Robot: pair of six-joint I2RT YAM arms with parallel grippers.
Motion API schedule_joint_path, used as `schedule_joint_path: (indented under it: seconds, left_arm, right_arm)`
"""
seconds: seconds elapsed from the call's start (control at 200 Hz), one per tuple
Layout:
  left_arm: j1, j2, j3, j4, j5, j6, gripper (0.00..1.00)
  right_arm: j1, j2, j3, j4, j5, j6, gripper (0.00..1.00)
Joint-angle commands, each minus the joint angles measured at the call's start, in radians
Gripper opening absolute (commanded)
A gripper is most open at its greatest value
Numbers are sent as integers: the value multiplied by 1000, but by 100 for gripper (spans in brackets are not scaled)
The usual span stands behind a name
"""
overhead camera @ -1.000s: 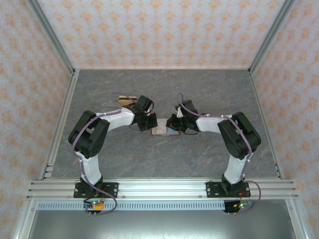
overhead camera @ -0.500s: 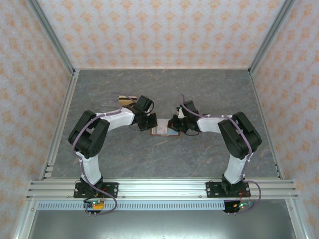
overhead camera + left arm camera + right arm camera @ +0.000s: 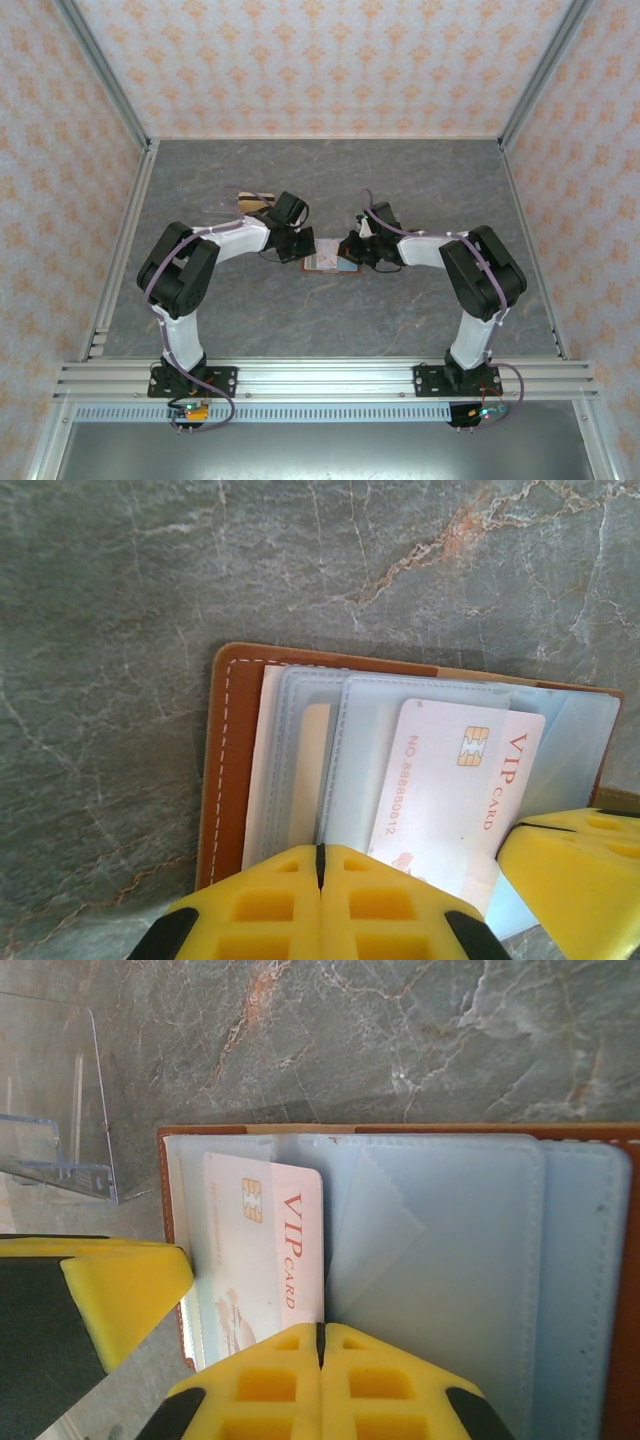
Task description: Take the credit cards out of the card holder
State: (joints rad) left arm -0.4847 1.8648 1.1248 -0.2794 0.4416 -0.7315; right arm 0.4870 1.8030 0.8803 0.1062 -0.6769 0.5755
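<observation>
Left gripper (image 3: 320, 865): yellow ribbed plastic fingers are pressed together with nothing visible between them. The tips sit at the near edge of the open card holder (image 3: 226, 780).
Right gripper (image 3: 322, 1342): closed the same way, its blocky yellow fingers meeting at a seam. The tips are over the holder's inside, just beside the VIP card (image 3: 262, 1250).
Card holder: lies open and flat on the table (image 3: 420, 180), between the two arms. It has a red-brown leather border with pale stitching and smooth, translucent blue-grey pockets.
VIP card: thin and pinkish-white, with rounded corners, a gold chip and red lettering. It appears partway out of its pocket.
Second card (image 3: 314, 770): a cream edge, tucked deep in a pocket.
Progress: judged early. One card is loosened and a tan one is seen lying free.
Left to do: draw each card in the holder fully out.
Table: matte grey marble pattern with rusty veins.
Walls (image 3: 320, 60): pale, with an orange motif.
</observation>
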Motion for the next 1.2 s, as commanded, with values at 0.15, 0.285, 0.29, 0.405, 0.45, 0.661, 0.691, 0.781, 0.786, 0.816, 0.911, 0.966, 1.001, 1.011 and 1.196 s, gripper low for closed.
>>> schedule_joint_path:
  seconds: [0.15,0.285,0.29,0.405,0.45,0.661,0.691,0.781,0.786,0.816,0.911,0.966,1.001,1.011,1.196]
  left_arm:
    - [-6,-68,3,3,30,17,1]
    - [-8,-22,16,-1,31,9,1]
    - [-8,-21,16,-1,31,9,1]
    - [-10,13,27,-4,37,9,1]
    - [-11,22,29,-7,36,9,1]
    - [-11,39,27,-35,9,14,0]
    - [-11,39,25,-39,4,17,0]
    - [-11,37,14,-42,-1,17,0]
    - [-12,38,14,-41,-2,17,0]
    - [-11,38,11,-41,-2,17,0]
    - [-11,39,5,-41,-2,17,0]
    - [-11,62,3,-41,-1,17,0]
    - [-11,65,3,-41,-1,17,0]
    - [-12,65,3,-40,-1,17,0]
    - [-11,61,2,-42,-1,21,0]
  right_arm:
    - [-6,-7,-3,13,8,13,0]
    - [-7,-4,-3,24,5,25,1]
    - [-6,-4,-2,25,4,26,2]
    - [-5,2,-3,32,0,36,4]
    - [-7,7,-3,36,1,40,5]
    - [-6,32,-3,69,-7,73,14]
    - [-7,35,-3,71,-6,77,16]
    - [-7,39,-3,84,-12,81,18]
    - [-7,39,-3,85,-11,81,18]
    - [-6,42,-4,89,-12,83,18]
    - [-6,44,-4,105,-19,89,19]
    - [-6,47,-6,117,-23,92,19]
    - [-6,50,-6,122,-26,93,19]
    - [-6,50,-5,123,-28,93,19]
    - [-6,56,-16,158,-35,104,9]
